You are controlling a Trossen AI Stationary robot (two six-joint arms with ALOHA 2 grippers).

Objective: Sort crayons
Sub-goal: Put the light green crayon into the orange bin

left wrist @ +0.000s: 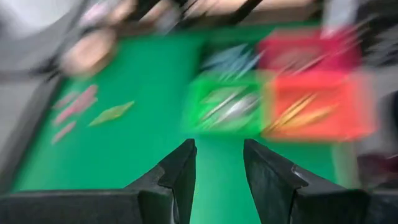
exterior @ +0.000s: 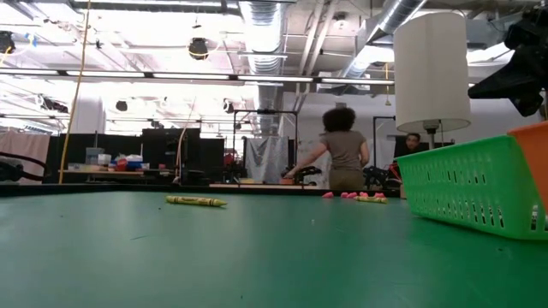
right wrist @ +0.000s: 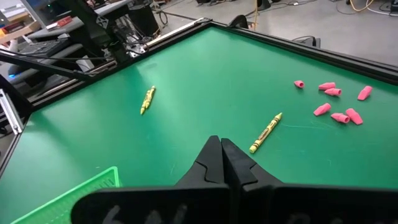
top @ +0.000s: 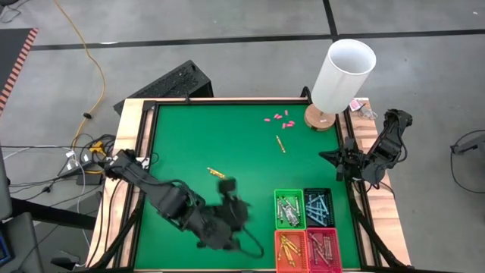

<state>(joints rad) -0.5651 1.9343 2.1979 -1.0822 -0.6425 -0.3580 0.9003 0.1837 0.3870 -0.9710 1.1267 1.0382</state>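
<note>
Two yellow crayons lie flat on the green mat, one (top: 216, 173) left of middle and one (top: 280, 144) farther back; the right wrist view shows both (right wrist: 147, 99) (right wrist: 265, 132). More crayons fill four baskets at the near right: green (top: 289, 208), dark (top: 318, 206), orange (top: 292, 249) and red (top: 323, 249). My left gripper (left wrist: 219, 162) hangs open above the mat just left of the baskets (top: 241, 212), pointing toward them, nothing between its fingers. My right gripper (right wrist: 221, 152) waits shut at the table's right edge (top: 327, 157).
Small pink pieces (top: 276, 119) lie at the far middle of the mat. A tall white cylinder on a round wooden base (top: 345, 76) stands at the far right corner. A raised black frame (top: 144, 144) borders the mat. A person (exterior: 344, 158) stands in the room beyond.
</note>
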